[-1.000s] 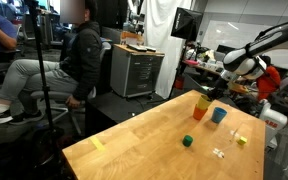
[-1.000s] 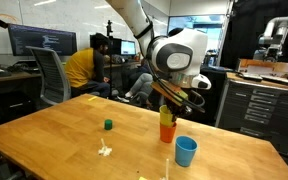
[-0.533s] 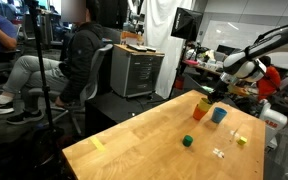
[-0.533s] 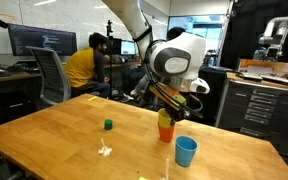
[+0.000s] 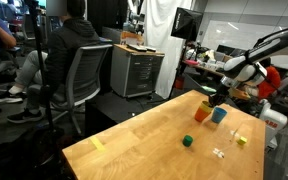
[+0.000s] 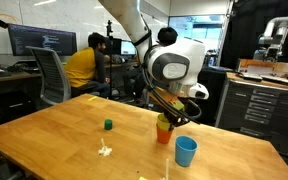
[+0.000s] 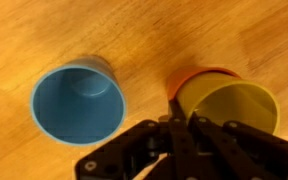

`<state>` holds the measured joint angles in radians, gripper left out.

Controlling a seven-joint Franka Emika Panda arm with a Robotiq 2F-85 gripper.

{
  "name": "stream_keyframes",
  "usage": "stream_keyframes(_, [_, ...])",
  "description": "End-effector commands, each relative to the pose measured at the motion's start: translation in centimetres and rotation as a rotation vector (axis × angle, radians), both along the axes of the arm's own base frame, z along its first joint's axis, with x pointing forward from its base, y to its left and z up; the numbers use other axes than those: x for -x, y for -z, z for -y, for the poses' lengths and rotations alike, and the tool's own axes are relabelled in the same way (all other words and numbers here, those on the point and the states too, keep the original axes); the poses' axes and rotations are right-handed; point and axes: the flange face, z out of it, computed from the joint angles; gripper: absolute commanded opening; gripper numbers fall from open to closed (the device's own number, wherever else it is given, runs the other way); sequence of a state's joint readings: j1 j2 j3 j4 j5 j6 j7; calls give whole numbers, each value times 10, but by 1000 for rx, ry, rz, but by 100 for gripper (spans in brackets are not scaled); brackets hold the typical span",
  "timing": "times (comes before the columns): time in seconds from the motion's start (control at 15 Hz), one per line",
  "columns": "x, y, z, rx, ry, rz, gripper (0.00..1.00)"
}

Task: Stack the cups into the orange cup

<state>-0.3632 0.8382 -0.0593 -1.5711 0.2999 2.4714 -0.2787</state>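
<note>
Wrist view: claw comes in from 6 o'clock. Its fingers sit close together, straddling the 9 o'clock edge of the yellow cup. It looks clamped on that rim, though the dark fingers blur the contact. The yellow cup is nested in the orange cup, of which only a thin orange rim shows at 12 and 9 o'clock. The blue cup stands upright and empty at 9 o'clock of the orange cup, near but apart.

In an exterior view, the claw is right over the orange cup, with a yellow edge poking out on top. The blue cup is at about 4 o'clock of it on the tabletop. A green block lies well apart at 9 o'clock.

In an exterior view, the orange cup and blue cup stand side by side near the far tabletop edge. The green block is at 7 o'clock of them.
</note>
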Motion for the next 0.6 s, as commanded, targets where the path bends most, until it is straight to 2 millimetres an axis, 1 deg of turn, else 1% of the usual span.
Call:
stream_keyframes(0.0, [3, -1, 1, 13, -15, 16, 3])
stream_keyframes(0.53, [4, -7, -1, 27, -22, 26, 2])
